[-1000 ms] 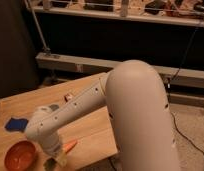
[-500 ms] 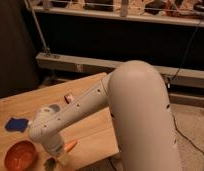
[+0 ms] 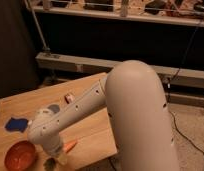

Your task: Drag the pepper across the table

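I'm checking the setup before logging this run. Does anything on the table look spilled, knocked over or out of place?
Nothing stands out. The pepper lies flat near the front edge of the table, right beside the gripper, and the orange bowl sits upright on the gripper's other side. No spill shows.

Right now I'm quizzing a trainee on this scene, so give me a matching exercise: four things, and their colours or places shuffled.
1 pepper
2 bowl
3 flat item
4 gripper

A blue, left part of the table
B round, orange, near-left corner
C low at the near edge, between bowl and pepper
D slim, orange, just right of the gripper

Pairs: 1-D, 2-B, 3-A, 4-C
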You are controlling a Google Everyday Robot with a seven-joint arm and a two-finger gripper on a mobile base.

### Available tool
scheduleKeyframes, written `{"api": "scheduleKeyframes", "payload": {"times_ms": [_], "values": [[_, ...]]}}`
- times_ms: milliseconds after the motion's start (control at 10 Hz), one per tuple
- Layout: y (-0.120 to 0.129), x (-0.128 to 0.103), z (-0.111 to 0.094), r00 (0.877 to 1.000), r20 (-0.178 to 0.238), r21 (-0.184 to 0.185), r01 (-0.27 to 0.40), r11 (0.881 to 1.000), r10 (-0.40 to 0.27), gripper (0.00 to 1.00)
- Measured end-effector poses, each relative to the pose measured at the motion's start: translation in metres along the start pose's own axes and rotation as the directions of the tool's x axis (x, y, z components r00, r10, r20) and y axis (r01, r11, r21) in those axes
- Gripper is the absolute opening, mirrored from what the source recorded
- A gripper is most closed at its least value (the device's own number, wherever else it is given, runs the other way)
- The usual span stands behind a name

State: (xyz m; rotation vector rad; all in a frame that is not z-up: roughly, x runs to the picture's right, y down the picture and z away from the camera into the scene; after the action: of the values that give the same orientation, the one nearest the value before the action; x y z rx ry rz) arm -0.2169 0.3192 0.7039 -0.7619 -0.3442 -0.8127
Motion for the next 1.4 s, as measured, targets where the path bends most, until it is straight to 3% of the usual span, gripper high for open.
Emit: {"api": "scheduleKeyframes", "payload": {"times_ms": [500, 1000, 1400], "values": [[-0.013, 0.015, -0.004, 0.998, -0.054, 0.020, -0.019, 1.000, 0.020, 0.65], [-0.009, 0.004, 0.014, 1.000, -0.027, -0.003, -0.014, 1.000, 0.014, 0.65], [-0.013, 0.004, 0.025, 0.999, -0.035, -0.029, -0.010, 1.000, 0.008, 0.65]]}}
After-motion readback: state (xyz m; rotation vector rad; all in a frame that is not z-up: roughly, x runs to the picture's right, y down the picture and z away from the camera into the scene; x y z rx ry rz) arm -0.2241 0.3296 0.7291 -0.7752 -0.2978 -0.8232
